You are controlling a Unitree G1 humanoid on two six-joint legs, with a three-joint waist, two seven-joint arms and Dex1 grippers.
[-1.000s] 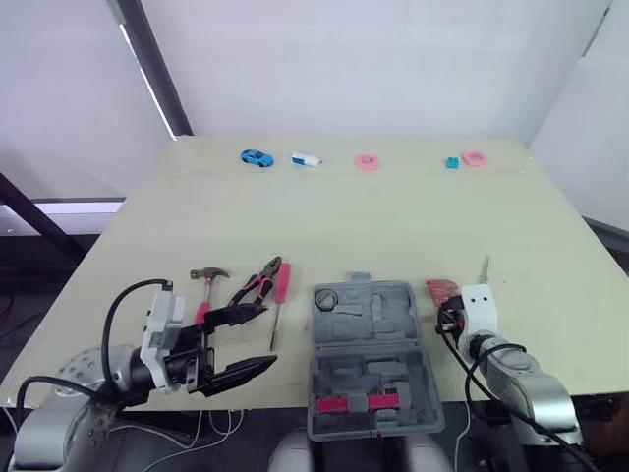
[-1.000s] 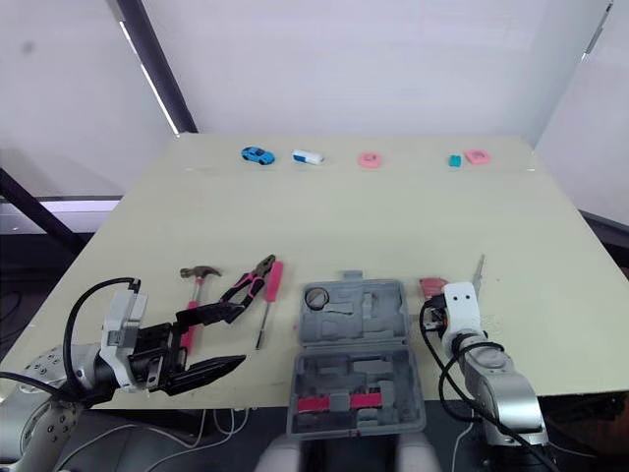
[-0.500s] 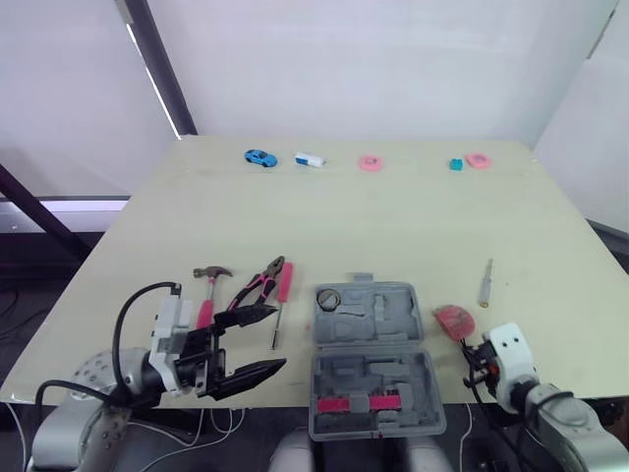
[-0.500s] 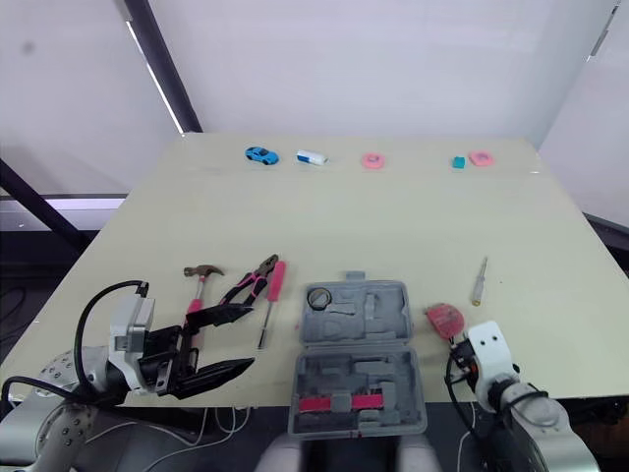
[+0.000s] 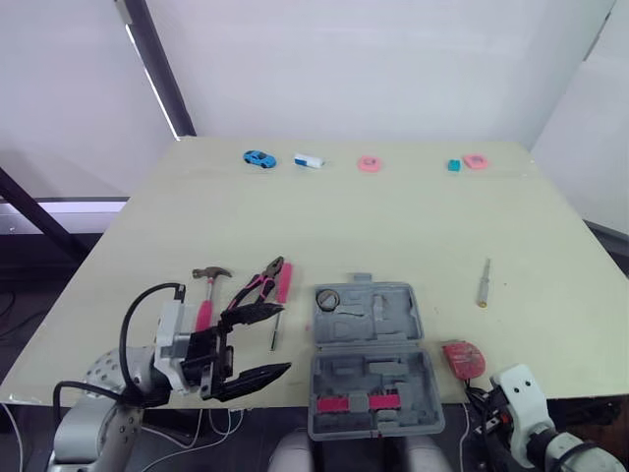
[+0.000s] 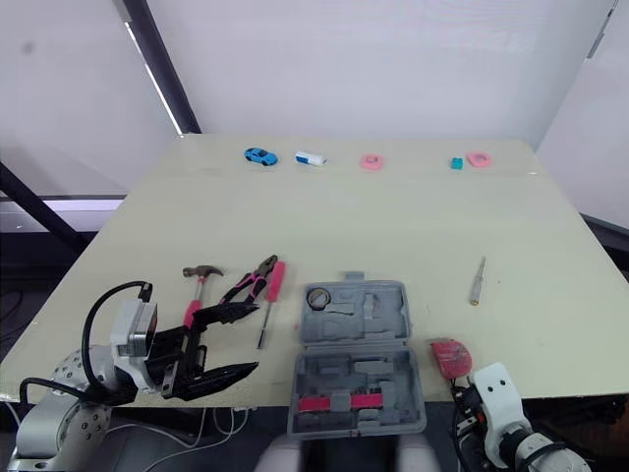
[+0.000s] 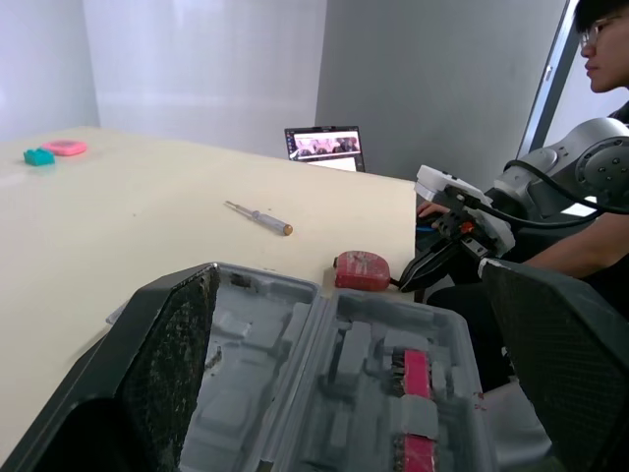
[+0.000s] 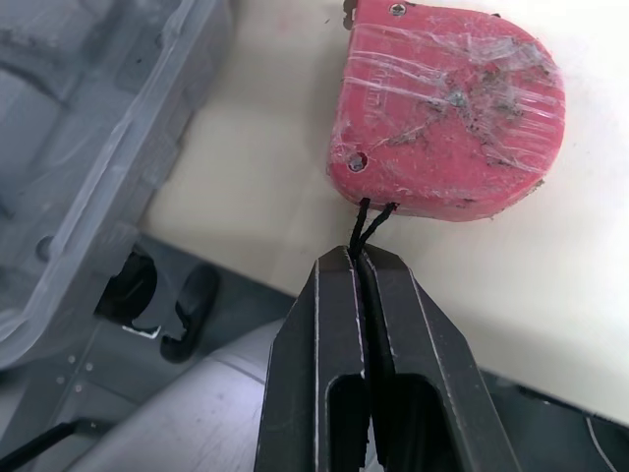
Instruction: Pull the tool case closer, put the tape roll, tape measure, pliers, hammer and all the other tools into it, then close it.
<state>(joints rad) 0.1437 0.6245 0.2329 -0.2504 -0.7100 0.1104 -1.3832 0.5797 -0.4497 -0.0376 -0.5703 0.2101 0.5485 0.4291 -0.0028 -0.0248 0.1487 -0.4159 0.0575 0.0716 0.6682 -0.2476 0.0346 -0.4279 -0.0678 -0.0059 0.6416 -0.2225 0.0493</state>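
Note:
The grey tool case [image 5: 369, 359] lies open at the table's front edge, with the tape roll [image 5: 326, 297] in its far left pocket. Left of it lie the pink screwdriver [image 5: 280, 295], pliers [image 5: 257, 287] and hammer [image 5: 206, 290]. My left gripper [image 5: 251, 344] hangs open just in front of the pliers, its fingers pointing at the case. The red tape measure [image 8: 447, 108] rests near the front edge, right of the case. My right gripper [image 8: 359, 258] is shut on its black cord [image 8: 369, 221], off the table's edge. A small screwdriver [image 5: 485, 283] lies further back on the right.
Along the far edge sit a blue toy car [image 5: 257, 157], a white eraser [image 5: 307, 160], a pink ring [image 5: 369, 163], a teal block [image 5: 453, 165] and a pink piece [image 5: 475, 160]. A person [image 7: 604, 39] and a laptop [image 7: 324, 146] are beyond the table's right side.
My right gripper has drawn back toward me and just past the table edge, dragging the tape measure by its cord from beside the case's far right corner to the front edge. The left gripper barely moved.

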